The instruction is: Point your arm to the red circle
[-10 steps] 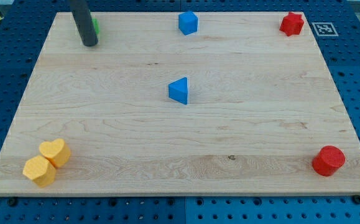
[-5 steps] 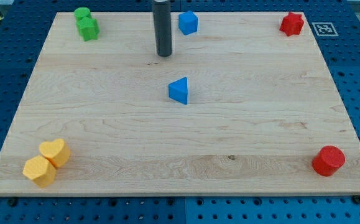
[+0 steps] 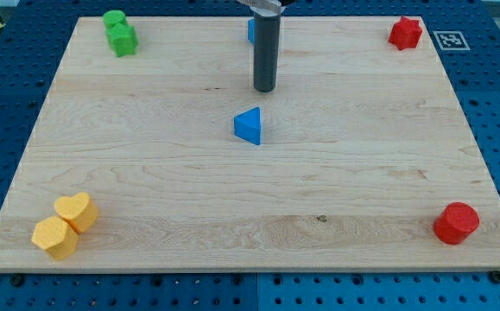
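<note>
My tip [image 3: 265, 89] stood just beyond the blue triangle [image 3: 249, 126], touching nothing; the arm had no fingers, only a rod. From the triangle, the red circle [image 3: 455, 223] lay far toward the desk's [image 3: 146, 173] bottom-right corner.

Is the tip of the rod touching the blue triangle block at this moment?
Apart. In the camera view, my tip ends above the blue triangle, toward the view's top, with a strip of bare wood plainly visible between them.
</note>
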`<state>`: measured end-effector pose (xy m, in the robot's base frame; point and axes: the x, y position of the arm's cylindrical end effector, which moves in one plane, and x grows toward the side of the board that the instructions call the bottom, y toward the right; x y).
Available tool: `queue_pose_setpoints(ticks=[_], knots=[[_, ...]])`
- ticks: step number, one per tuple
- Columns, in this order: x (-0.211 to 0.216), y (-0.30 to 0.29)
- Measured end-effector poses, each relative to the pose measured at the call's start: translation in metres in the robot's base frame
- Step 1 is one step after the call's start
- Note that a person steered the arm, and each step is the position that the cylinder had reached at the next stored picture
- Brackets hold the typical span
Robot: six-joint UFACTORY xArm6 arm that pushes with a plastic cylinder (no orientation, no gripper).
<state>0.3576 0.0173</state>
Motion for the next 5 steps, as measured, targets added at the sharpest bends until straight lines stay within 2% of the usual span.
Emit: queue_pose_setpoints(ticks=[3, 4, 5], knots=[[0.001, 0.008], [0.004, 0.049], [0.004, 0.057]])
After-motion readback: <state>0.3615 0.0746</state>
